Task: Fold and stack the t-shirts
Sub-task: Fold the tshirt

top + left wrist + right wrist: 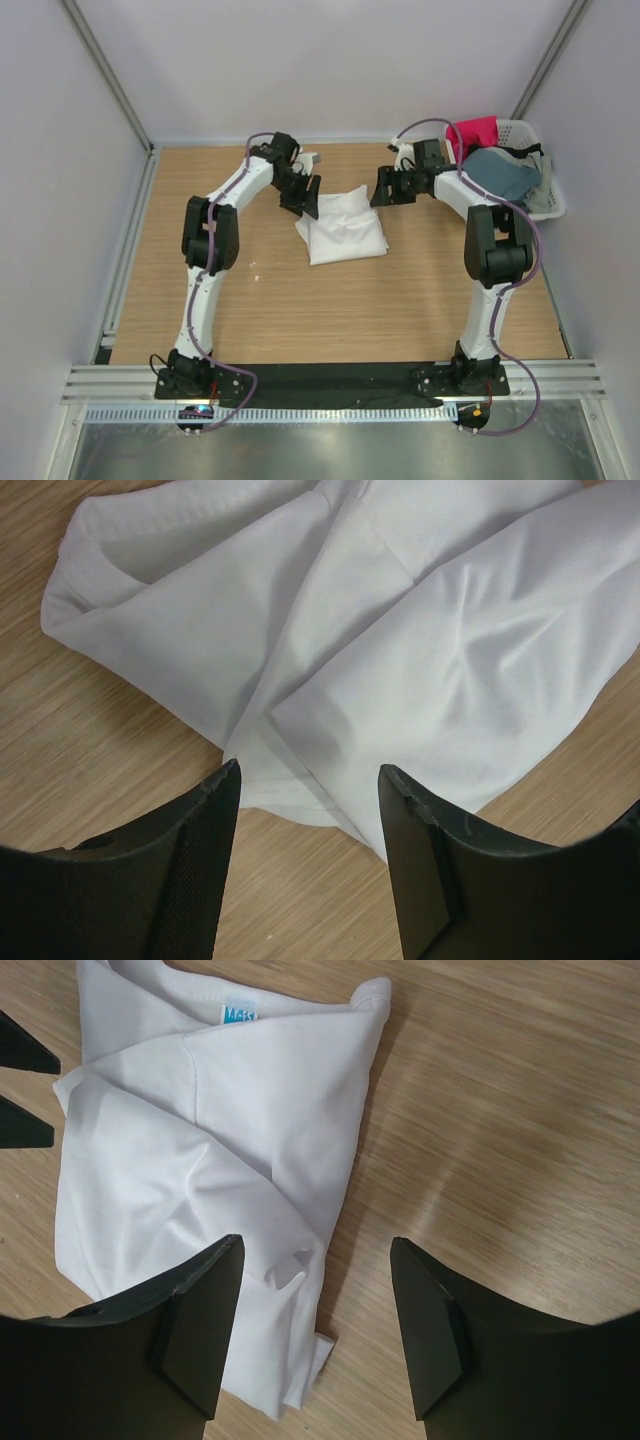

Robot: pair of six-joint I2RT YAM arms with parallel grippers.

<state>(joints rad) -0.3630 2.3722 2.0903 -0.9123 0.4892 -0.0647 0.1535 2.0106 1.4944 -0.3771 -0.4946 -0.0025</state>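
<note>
Here the white t-shirt (343,228) lies bunched between left tool (303,203) and right tool (383,188), both spread apart, holding nothing.

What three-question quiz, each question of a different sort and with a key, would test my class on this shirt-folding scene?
1. True or false: the crumpled white cloth t-shirt lies inside the white slotted plastic basket.
2. Which shirts are in the basket? A) a red-pink cloth t-shirt and a slate blue cloth t-shirt; B) a green and a yellow one; C) none.
3. Fill in: the left end effector and the right end effector both hang over the white t-shirt with jaws ____, holding nothing.

Key: 1 false, it lies on the wooden table; 2 A; 3 open.
</note>
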